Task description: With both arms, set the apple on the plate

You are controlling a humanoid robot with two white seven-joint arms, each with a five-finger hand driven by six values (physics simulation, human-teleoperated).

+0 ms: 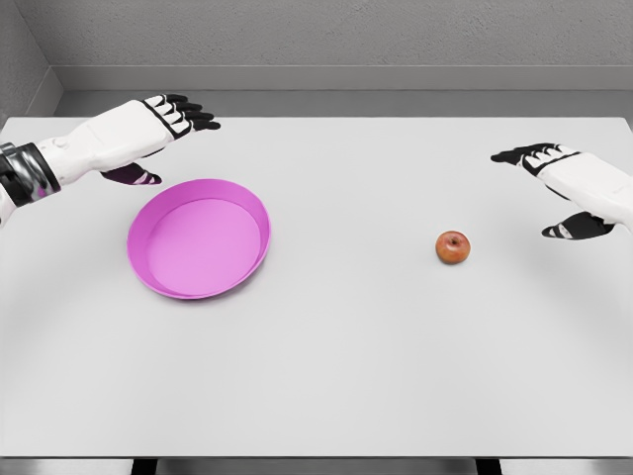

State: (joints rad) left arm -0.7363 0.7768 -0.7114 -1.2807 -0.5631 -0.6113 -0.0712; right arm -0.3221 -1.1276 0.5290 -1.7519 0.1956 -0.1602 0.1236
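Observation:
A small red-orange apple [453, 247] lies on the white table, right of the middle. A pink plate [158, 279] with a raised rim rests on the left side of the table. My left hand [170, 129] hovers just beyond the plate's far edge, fingers spread and holding nothing. My right hand [549, 183] hangs to the right of the apple, apart from it, with fingers stretched out and thumb held low; it holds nothing.
The white table [336, 376] spans the whole view, with its front edge at the bottom. A grey wall runs behind its far edge. A wide stretch of bare tabletop separates the plate from the apple.

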